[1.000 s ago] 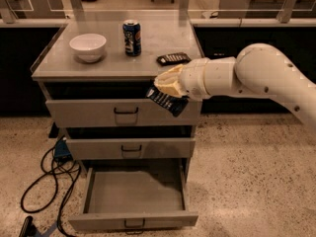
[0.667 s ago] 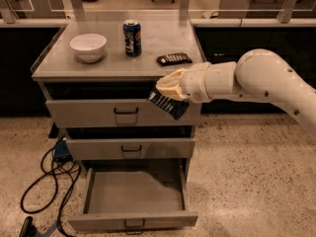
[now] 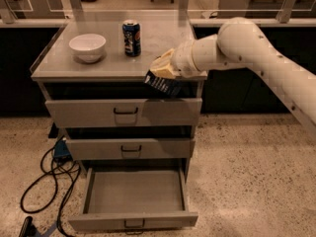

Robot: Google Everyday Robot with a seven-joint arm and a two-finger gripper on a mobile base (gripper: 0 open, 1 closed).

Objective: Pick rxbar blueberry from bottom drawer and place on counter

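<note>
The white arm (image 3: 256, 48) reaches in from the right edge of the frame and crosses the right front corner of the worktop (image 3: 108, 65). This pale-grey square top has a thin raised rim along its left and back sides, and its front edge is flush. Bare surface runs along the front strip, from below the bowl across to the arm. Beneath it the top drawer (image 3: 123, 113) and the middle drawer (image 3: 129, 148) sit closed. The bottom drawer (image 3: 133, 191) is pulled far out toward the lower edge of the frame, its flat tray open to view from above. To its left a black cable (image 3: 44, 181) loops over the speckled floor.

A white bowl (image 3: 87, 47) stands at the left of the worktop, with a dark soda can (image 3: 132, 37) upright just right of it and well apart from the arm. The gripper (image 3: 162, 74) hangs over the worktop's front edge, centre-right of the frame. Its jaws are pinched on the rxbar blueberry (image 3: 163, 85), whose dark wrapper hangs tilted just in front of that edge, above the top drawer's panel.

Compared with a second ago, the gripper and bar are further back and slightly further left. The long dark bar that lay at the worktop's right front is now hidden behind the arm. The bowl, can and drawers are unmoved.
</note>
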